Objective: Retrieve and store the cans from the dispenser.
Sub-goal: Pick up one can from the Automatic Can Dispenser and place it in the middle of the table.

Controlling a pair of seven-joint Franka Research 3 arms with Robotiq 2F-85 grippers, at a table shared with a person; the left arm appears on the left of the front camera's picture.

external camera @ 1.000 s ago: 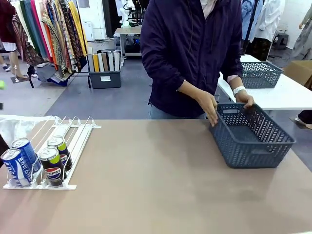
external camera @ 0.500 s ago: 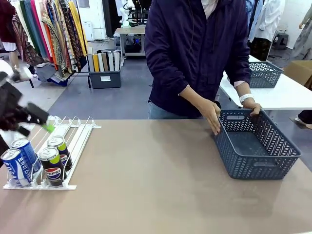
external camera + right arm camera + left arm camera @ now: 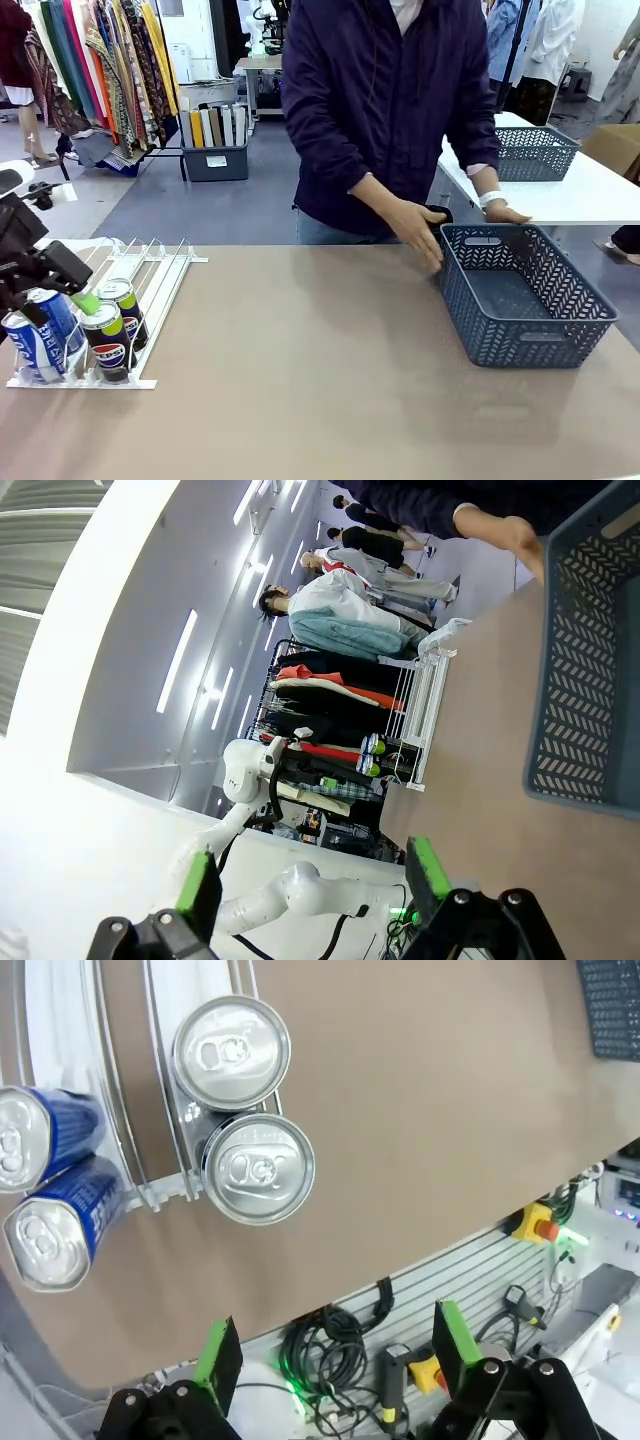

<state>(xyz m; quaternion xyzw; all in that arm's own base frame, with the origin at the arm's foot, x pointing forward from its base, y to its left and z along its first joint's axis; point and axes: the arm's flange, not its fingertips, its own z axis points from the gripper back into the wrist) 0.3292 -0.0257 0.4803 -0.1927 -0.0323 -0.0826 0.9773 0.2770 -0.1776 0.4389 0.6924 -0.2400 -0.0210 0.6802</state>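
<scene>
Several cans stand at the low front end of the white dispenser [image 3: 160,265] at the table's left: two blue cans [image 3: 38,335] and two black Pepsi cans [image 3: 110,340]. My left gripper [image 3: 62,300] hovers open just above them, nothing between its fingers. From the left wrist view I look down on the silver tops of the black cans [image 3: 258,1167] and the blue cans [image 3: 45,1242], beyond my left gripper [image 3: 333,1345]. My right gripper [image 3: 311,875] is open and empty, off the table's edge, with the dispenser [image 3: 425,715] far away.
A dark grey lattice basket [image 3: 510,340] sits on the table at the right, also seen as the basket [image 3: 590,680] in the right wrist view. The person stands behind it with one hand [image 3: 420,228] by its left corner and the other hand [image 3: 503,211] behind its far rim. Bare tabletop lies between the rack and the basket.
My left arm came in from the left and lowered over the cans. The person turned and set the basket straight, and still has both hands at it.
</scene>
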